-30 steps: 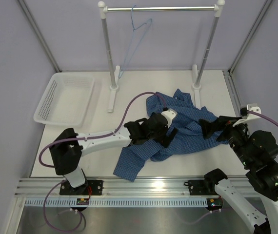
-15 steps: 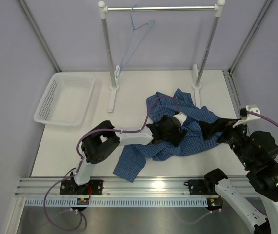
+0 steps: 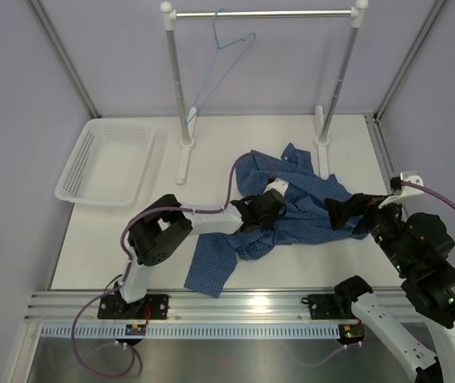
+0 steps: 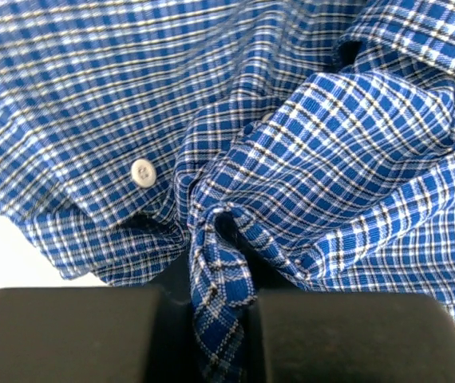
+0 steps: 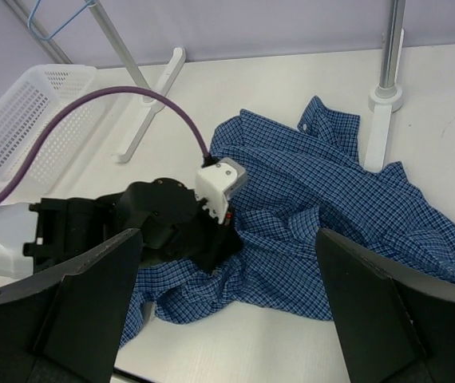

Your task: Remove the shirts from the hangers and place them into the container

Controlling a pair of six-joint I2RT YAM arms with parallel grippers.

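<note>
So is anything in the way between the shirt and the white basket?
Only the clothes rail's left foot, low on the table between the shirt and the basket. The left tool is shut on the shirt and could probably lift it over.

table [image 3: 307, 263]: white | on it: blue checked shirt [image 3: 303, 195] crumpled; white basket [image 3: 80, 155]; clothes rail feet [image 3: 183, 163]

White left arm [image 3: 211, 220] and right arm [image 3: 391, 323], black joint housings, looping purple cables [image 3: 229, 171], green lights [image 3: 451, 301] on the right
</note>
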